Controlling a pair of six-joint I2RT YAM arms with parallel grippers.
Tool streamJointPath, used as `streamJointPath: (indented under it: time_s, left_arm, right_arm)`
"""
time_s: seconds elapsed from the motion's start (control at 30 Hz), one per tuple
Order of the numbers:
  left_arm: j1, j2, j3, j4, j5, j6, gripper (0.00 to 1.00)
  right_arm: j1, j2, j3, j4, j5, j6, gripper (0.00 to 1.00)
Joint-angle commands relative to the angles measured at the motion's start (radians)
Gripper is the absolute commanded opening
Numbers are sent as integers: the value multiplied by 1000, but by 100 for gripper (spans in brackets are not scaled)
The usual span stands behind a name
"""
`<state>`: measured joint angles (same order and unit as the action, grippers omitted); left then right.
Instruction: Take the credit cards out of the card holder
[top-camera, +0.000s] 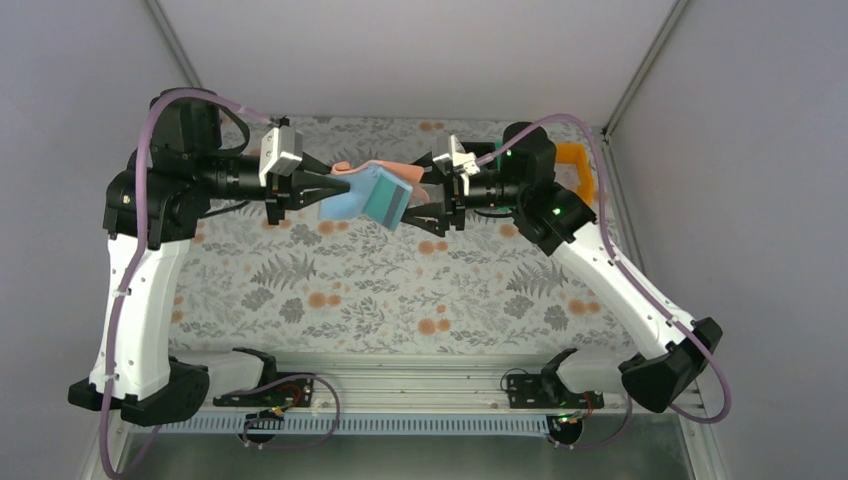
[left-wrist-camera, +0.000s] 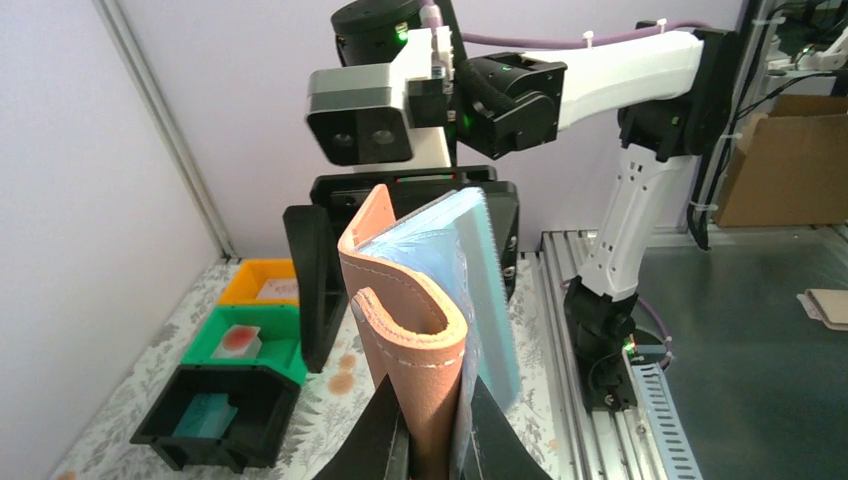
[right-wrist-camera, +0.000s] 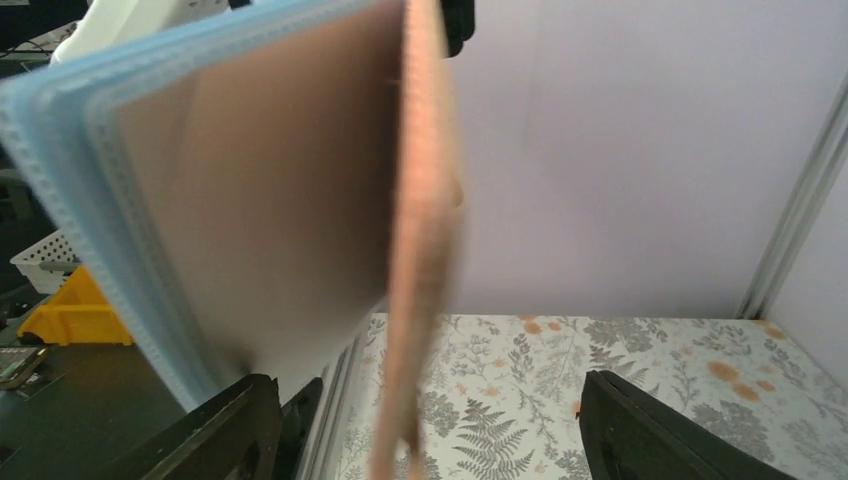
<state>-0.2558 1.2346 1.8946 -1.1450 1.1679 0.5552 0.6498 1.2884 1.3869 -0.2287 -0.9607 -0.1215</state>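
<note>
The card holder (top-camera: 358, 188) hangs in the air over the back of the table, salmon-tan outside and light blue inside. My left gripper (top-camera: 335, 190) is shut on its left end. In the left wrist view its folded salmon flap (left-wrist-camera: 405, 310) rises from between my fingers (left-wrist-camera: 435, 445). A teal credit card (top-camera: 388, 200) shows at the holder's right end, and its edge (left-wrist-camera: 492, 290) lies against the blue lining. My right gripper (top-camera: 422, 195) is open, one finger on each side of that end. From the right wrist, the holder (right-wrist-camera: 280, 190) fills the view between wide-apart jaws (right-wrist-camera: 430, 430) that touch nothing.
Three bins stand in a row at the table's right back: orange (left-wrist-camera: 240, 285) with a whitish card, green (left-wrist-camera: 275, 345) with a white card marked red, black (left-wrist-camera: 235, 425) with a teal card. The orange bin (top-camera: 580, 165) shows behind the right arm. Grey walls enclose the table.
</note>
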Motion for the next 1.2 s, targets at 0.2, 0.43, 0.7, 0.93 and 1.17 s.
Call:
streamJointPath:
  time_s: [0.2,0.43,0.7,0.93,1.17]
  left_arm:
    - [2,-7,-48,79,-26,-53,2]
    - [2,-7,-50,80,-23,-55,2]
    - [2,-13,-51,81,-25,-56,2]
    - [2,-11,-48,82,-23,-55,2]
    - [2,-14,-51,82,-21,-54,2]
  right_arm:
    - [59,25,40,100,48,112,79]
    - [123,56,72,136,180,173,82]
    - [136,35,49,89,114,97,95]
    - [136,1,28,75,124,60,95]
    - [135,-44,-17,94,100,24,97]
